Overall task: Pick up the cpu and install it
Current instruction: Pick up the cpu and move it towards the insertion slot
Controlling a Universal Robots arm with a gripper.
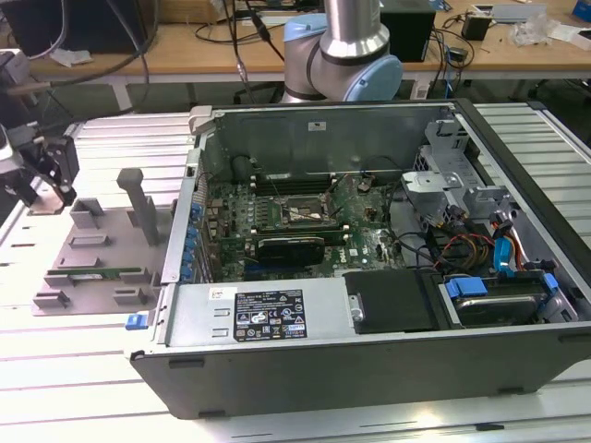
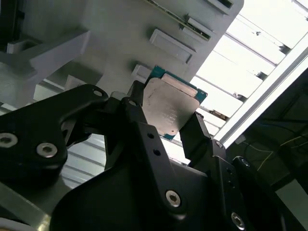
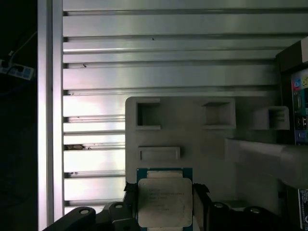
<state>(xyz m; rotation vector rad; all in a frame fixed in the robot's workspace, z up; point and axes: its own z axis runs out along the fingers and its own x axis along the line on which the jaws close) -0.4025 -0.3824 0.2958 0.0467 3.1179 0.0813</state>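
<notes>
Gripper [image 2: 166, 119] closed on the cpu [image 2: 169, 102], one finger per opposite edge, metal lid toward the cams in both wrist views. Held over the grey parts holder [image 3: 192, 144] at the exterior view's left, well apart from the open pc case [image 1: 369, 365] and the socket [image 1: 294, 212] inside it.

Step in hand, by judgement: pick-up. To do it well:
- Grip by the edges only, w/ no more squeeze than needed to stop slip.
- Keep the chip flat.
- Lift straight, w/o catching the green board rim on the holder's raised blocks [image 3: 159, 153].

Hard to make out:
- Underside contacts hidden.
- Near edge cut off in the first wrist view.
- Corner orientation mark not made out.
- Finger contact faces masked by the chip's own edges.
</notes>
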